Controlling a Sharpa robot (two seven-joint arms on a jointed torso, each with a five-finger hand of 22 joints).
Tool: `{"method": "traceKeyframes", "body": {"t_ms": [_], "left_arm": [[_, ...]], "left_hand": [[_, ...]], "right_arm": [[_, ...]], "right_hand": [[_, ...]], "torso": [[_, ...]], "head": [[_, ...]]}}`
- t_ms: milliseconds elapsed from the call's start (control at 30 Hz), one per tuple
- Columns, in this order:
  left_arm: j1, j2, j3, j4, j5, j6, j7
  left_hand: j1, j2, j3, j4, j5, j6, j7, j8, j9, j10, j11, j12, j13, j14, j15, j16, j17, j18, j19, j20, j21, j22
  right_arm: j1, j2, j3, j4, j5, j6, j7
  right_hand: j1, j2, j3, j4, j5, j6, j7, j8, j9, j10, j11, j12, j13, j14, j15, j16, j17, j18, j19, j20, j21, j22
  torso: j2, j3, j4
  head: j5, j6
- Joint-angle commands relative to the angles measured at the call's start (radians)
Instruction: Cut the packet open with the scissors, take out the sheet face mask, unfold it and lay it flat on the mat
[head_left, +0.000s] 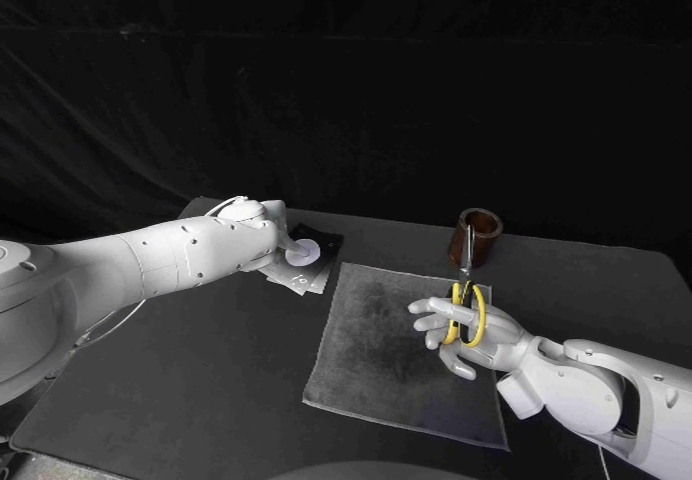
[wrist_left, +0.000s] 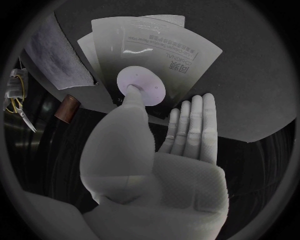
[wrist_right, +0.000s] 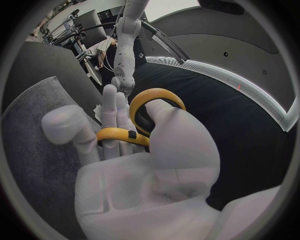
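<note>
a black table (head_left: 173, 400) stands before a black cloth backdrop (head_left: 346, 100), with a grey rectangular cloth mat (head_left: 382, 370) laid at its middle. a brown cylindrical holder (head_left: 479, 230) stands upright at the mat's far edge, toward its right corner.

the left arm reaches in to the mat's far left corner. there the left hand (head_left: 257, 230) is turned down over a small fan of silver-grey printed packets (head_left: 320, 270). the packets sit just off that corner, overlapping one another. one fingertip (wrist_left: 132, 92) presses on a pale round disc (wrist_left: 145, 82) on the top packet. the other fingers lie straight and close together, their tips at the packets' edge. whether this hand truly grips a packet or only touches it cannot be told.

the right hand (head_left: 469, 335) is over the mat's right half, its fingers pointing toward the mat's left side. it holds a pair of yellow-handled scissors (head_left: 467, 300), with its fingers threaded through the loops. the silver blades point away from the robot toward the holder. their tips reach the holder in the head view, though contact cannot be told.
</note>
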Motion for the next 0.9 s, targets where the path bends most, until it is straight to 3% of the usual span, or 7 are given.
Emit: {"method": "traceKeyframes", "body": {"t_ms": [33,333,433,533,733,800,900], "left_arm": [[-0.038,0.004,-0.018,0.001,0.051,0.091,-0.005],[-0.042,0.009,-0.02,-0.007,0.042,0.083,0.023],[-0.043,0.011,-0.02,-0.017,0.032,0.077,0.039],[-0.044,0.012,-0.02,-0.022,0.031,0.072,0.052],[-0.044,0.008,-0.02,-0.022,0.057,0.053,0.081],[-0.045,0.006,-0.02,-0.021,0.067,0.045,0.093],[-0.045,0.003,-0.02,-0.018,0.084,0.034,0.112]], "left_hand": [[0.023,0.029,0.028,-0.002,0.0,0.015,0.061,0.017,0.0,0.005,-0.011,0.021,0.007,0.01,-0.004,0.008,0.003,0.012,0.008,-0.004,0.003,-0.001],[0.143,0.085,0.116,-0.009,-0.001,0.065,0.038,0.06,-0.016,0.023,-0.032,0.081,0.022,0.031,-0.02,0.033,0.019,0.013,0.022,-0.015,0.021,0.008],[0.187,0.102,0.149,-0.008,-0.001,0.095,0.024,0.059,-0.035,0.04,-0.046,0.089,0.018,0.049,-0.032,0.043,0.024,0.014,0.035,-0.024,0.034,0.014],[0.211,0.108,0.179,-0.005,-0.001,0.133,0.013,0.033,-0.072,0.062,-0.055,0.073,-0.001,0.06,-0.04,0.037,0.024,0.012,0.039,-0.033,0.045,0.02],[0.261,0.122,0.293,-0.005,-0.001,0.24,-0.007,-0.058,-0.167,0.14,-0.072,-0.023,-0.074,0.066,-0.048,0.001,0.014,0.01,0.021,-0.041,0.066,0.034],[0.27,0.109,0.361,-0.006,-0.001,0.282,-0.009,-0.101,-0.202,0.178,-0.074,-0.073,-0.108,0.072,-0.049,-0.018,0.007,0.008,0.006,-0.044,0.084,0.046],[0.281,0.098,0.437,-0.005,-0.005,0.329,-0.013,-0.131,-0.227,0.22,-0.079,-0.116,-0.134,0.081,-0.049,-0.036,0.001,0.005,-0.013,-0.047,0.112,0.064]], "right_arm": [[0.0,0.002,0.001,0.001,-0.004,0.03,0.003],[0.0,0.004,0.001,-0.001,-0.005,0.031,0.002],[0.0,0.004,0.001,-0.001,-0.005,0.03,0.001],[0.0,0.004,0.001,-0.001,-0.007,0.029,0.0],[0.0,0.004,0.001,-0.003,-0.008,0.024,-0.001],[0.0,0.003,0.001,-0.003,-0.009,0.023,-0.001],[0.0,0.003,0.001,-0.004,-0.01,0.022,-0.001]], "right_hand": [[0.003,0.008,-0.005,0.002,-0.006,0.004,0.003,0.002,0.0,0.0,0.004,0.004,0.001,0.002,0.0,-0.005,0.001,0.082,-0.005,0.0,-0.004,-0.002],[0.006,0.014,-0.005,0.002,-0.006,0.007,0.003,0.003,-0.001,0.002,0.004,0.004,0.001,0.002,0.0,-0.006,0.002,0.082,-0.006,0.0,-0.006,-0.005],[0.007,0.015,-0.005,0.002,-0.006,0.007,0.003,0.003,-0.001,0.003,0.004,0.005,0.001,0.002,0.0,-0.006,0.003,0.082,-0.006,0.0,-0.007,-0.005],[0.01,0.019,-0.006,0.002,-0.006,0.01,0.003,0.003,-0.001,0.005,0.004,0.006,0.002,0.002,-0.001,-0.006,0.003,0.083,-0.006,0.0,-0.008,-0.006],[0.013,0.022,-0.006,0.002,-0.006,0.013,0.002,0.004,-0.001,0.009,0.003,0.007,0.002,0.002,-0.001,-0.006,0.005,0.083,-0.006,0.0,-0.01,-0.009],[0.014,0.023,-0.007,0.002,-0.006,0.015,0.002,0.005,-0.002,0.01,0.003,0.008,0.002,0.001,-0.001,-0.006,0.005,0.083,-0.006,0.0,-0.01,-0.008],[0.015,0.024,-0.007,0.002,-0.006,0.016,0.002,0.005,-0.002,0.011,0.003,0.008,0.002,0.001,-0.001,-0.006,0.005,0.083,-0.006,0.0,-0.01,-0.009]], "torso": [[-0.001,0.0001,0.0013],[-0.001,0.0002,0.0009],[-0.001,0.0001,0.0003],[-0.001,0.0007,-0.0007],[-0.001,0.0005,0.0011],[-0.001,0.0005,0.0009],[-0.001,0.0,0.0005]], "head": [[0.001,-0.003],[0.001,-0.006],[0.003,-0.005],[0.002,-0.006],[-0.001,-0.006],[-0.001,-0.006],[-0.002,-0.005]]}}
